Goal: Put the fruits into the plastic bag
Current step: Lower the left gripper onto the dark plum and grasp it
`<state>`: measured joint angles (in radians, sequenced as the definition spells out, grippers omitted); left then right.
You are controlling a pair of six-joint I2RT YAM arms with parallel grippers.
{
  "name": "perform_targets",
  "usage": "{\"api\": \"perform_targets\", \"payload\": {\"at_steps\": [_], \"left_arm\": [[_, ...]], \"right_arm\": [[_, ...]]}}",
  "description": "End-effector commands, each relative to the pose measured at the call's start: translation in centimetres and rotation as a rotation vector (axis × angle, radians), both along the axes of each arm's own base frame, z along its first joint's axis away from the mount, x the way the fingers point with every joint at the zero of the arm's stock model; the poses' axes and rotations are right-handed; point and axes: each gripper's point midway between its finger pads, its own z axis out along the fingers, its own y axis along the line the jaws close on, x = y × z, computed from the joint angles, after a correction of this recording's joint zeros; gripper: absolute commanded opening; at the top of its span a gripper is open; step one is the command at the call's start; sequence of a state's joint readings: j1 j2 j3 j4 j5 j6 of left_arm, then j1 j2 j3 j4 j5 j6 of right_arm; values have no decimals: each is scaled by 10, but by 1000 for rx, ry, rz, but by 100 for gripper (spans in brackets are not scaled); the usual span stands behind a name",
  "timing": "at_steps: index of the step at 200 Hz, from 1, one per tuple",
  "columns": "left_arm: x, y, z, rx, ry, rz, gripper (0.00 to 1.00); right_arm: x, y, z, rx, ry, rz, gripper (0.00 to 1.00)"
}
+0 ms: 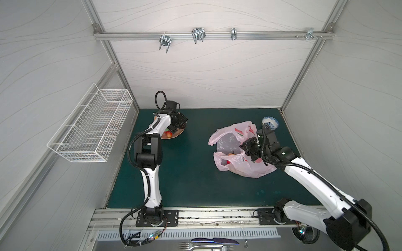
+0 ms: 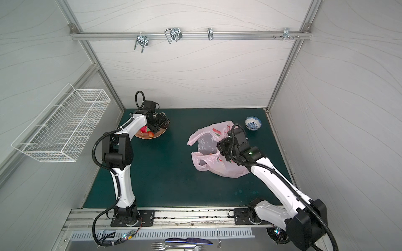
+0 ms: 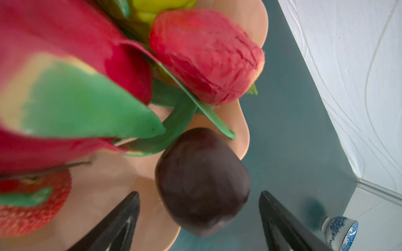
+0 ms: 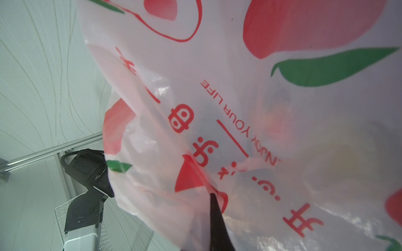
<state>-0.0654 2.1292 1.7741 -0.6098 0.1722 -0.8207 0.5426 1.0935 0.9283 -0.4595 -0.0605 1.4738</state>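
Observation:
Several fruits lie on the peach dish at the back left: a pink-red dragon fruit with green scales, a red piece, a bumpy red one, a yellow-green one and a dark brown-purple one at the dish's rim. My left gripper hangs over the dish, open, a finger on each side of the dark fruit with gaps between. The plastic bag lies at the right with its mouth held up. My right gripper is shut on its rim. Orange and red fruit shows inside.
A blue-and-white bowl stands behind the bag near the right wall. A white wire basket hangs on the left wall. Metal hooks hang from a rail on the back wall. A knife and forks lie below the table's front edge.

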Motion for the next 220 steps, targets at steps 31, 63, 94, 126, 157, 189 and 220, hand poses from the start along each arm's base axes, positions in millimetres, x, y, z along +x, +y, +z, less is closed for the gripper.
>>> {"api": "perform_targets", "payload": {"at_steps": [31,63,94,126,157,189,220], "left_arm": [[22,2,5,-34,-46,38,83],[23,5,-2,-36,-33,50,78],[30,6,3,-46,-53,56,72],[29,6,2,-56,-53,53,66],[25,5,0,-63,-48,51,59],[21,5,6,-70,-61,43,53],[16,3,20,-85,-97,35,47]], "right_arm": [[-5,-7,3,-8,4,-21,0],[-5,-7,3,-8,5,-21,0],[-6,-8,3,-9,5,-21,0],[-6,-8,2,-11,8,-23,0],[-6,-8,1,-9,9,-24,0],[-5,-8,1,-10,7,-27,0],[-5,-8,1,-8,7,-26,0]]}}
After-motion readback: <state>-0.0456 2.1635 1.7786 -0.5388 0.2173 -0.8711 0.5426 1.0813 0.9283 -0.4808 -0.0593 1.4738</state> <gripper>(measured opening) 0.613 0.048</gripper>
